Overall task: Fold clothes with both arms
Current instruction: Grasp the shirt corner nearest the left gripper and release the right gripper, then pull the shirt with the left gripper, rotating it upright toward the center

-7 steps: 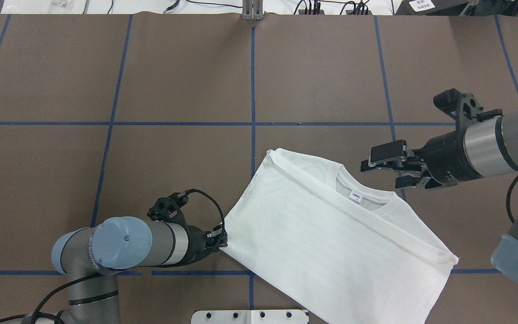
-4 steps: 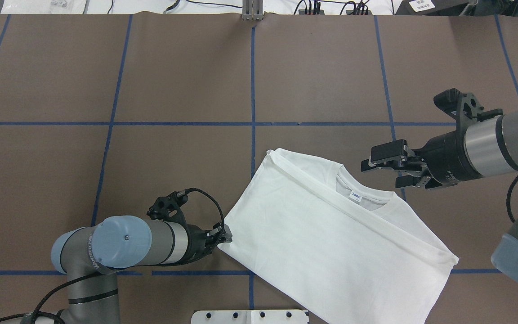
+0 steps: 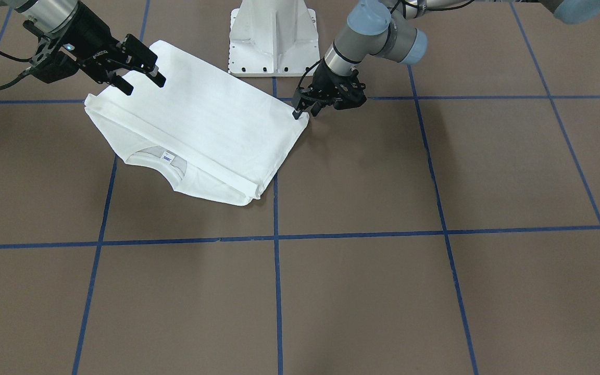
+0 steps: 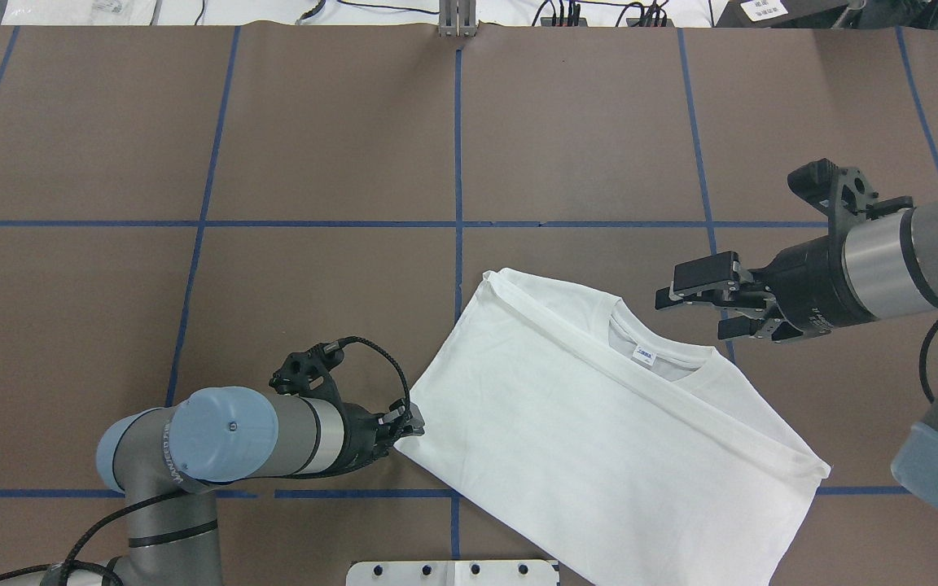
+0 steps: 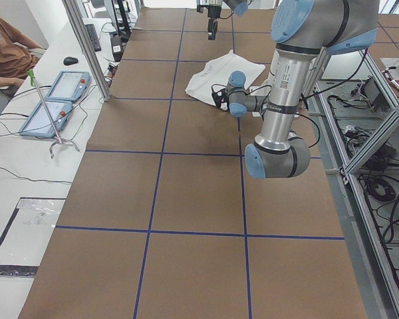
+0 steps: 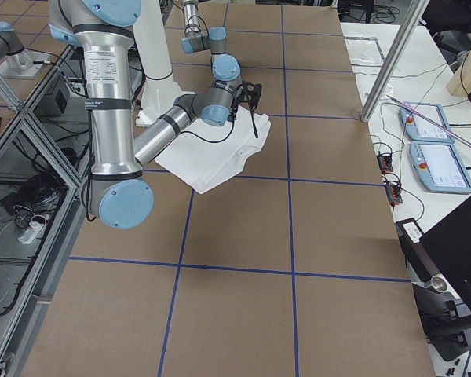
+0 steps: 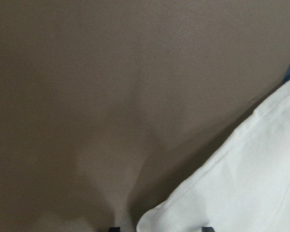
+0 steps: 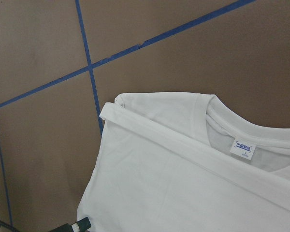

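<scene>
White cotton: the T-shirt (image 3: 211, 120) lies part-folded and askew on the brown table (image 3: 435, 172), just by the pedestal base (image 3: 271, 36).

Facing the robot, I see the left gripper (image 3: 300, 108) low at the shirt's corner. The right gripper (image 3: 144, 83) hangs spread near the collar side, touching nothing.

From overhead, the left one barely reaches the cloth. A shallow bite could slip and leave the fold crooked.

Both side views are too small to add anything.

Its wrist camera shows the fingertips (image 7: 208, 229) apart, the corner between them, unpinched. Closing there may catch only the top layer, or scrape the table.

Over at the right wrist, the collar label (image 8: 242, 146), a folded band and the left gripper's tip show.
</scene>
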### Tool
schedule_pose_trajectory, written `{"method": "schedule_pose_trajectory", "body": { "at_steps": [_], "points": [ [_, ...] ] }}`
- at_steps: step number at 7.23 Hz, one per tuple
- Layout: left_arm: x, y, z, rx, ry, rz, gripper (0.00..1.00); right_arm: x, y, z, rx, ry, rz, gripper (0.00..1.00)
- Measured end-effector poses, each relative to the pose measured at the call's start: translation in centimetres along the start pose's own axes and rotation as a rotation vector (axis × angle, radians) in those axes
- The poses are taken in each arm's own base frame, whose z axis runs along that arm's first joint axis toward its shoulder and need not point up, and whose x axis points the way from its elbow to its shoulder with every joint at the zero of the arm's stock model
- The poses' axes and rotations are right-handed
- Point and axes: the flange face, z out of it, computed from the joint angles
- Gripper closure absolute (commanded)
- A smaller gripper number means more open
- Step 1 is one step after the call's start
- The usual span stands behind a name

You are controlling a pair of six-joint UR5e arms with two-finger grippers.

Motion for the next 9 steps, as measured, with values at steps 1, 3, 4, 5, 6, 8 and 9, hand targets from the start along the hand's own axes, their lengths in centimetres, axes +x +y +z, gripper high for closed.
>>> {"method": "schedule_pose_trajectory", "body": {
  "at_steps": [1,3,4,5,6,8,9],
  "points": [
    [-0.1,0.0,0.1,0.000,-0.002,0.000,0.36,0.1,0.0,0.0,0.001,0.001,0.001,0.00],
    [-0.1,-0.1,0.3,0.004,-0.003,0.000,0.67,0.1,-0.2,-0.2,0.005,0.001,0.003,0.00],
    [-0.1,-0.1,0.3,0.004,-0.003,0.000,0.90,0.1,-0.2,-0.2,0.007,0.001,0.004,0.00],
    [-0.1,-0.1,0.3,0.003,-0.001,0.000,1.00,0.2,-0.3,-0.3,0.009,0.001,0.004,0.00],
    [0.0,0.0,0.3,0.002,0.002,0.000,1.00,0.2,-0.3,-0.4,0.011,0.001,0.005,0.00],
    [0.6,-0.2,-0.2,0.004,0.015,-0.001,1.00,0.3,-0.5,-0.5,0.014,0.002,0.008,0.00],
    [1.1,-1.1,-0.8,0.014,0.026,-0.005,1.00,0.4,-0.5,-0.5,0.015,0.003,0.009,0.00]
  ]
}}
